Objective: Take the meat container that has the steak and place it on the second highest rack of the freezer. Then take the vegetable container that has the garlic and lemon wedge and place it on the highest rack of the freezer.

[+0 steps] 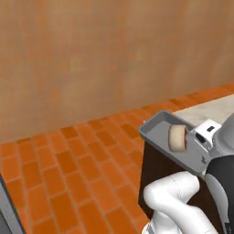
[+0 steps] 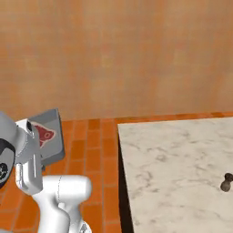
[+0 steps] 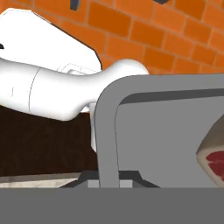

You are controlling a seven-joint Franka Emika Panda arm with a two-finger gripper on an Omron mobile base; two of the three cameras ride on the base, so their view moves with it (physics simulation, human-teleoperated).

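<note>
Fingers [image 3: 94, 179] pinched shut on rim of tray [image 1: 157, 132], right of frame. Stiff metal, steak [image 1: 177, 137] loose inside; likely slides if tilted.

Left base view looks forward and down from behind the arm's left, over brick floor [image 1: 68, 173] toward a tan wall [image 1: 91, 55]. Right base view looks likewise from the arm's right, across the marble desk [image 2: 177, 173]. Both share the meat container [image 1: 160, 132], floor and wall. Hand view sits very close on the tray rim.
</note>
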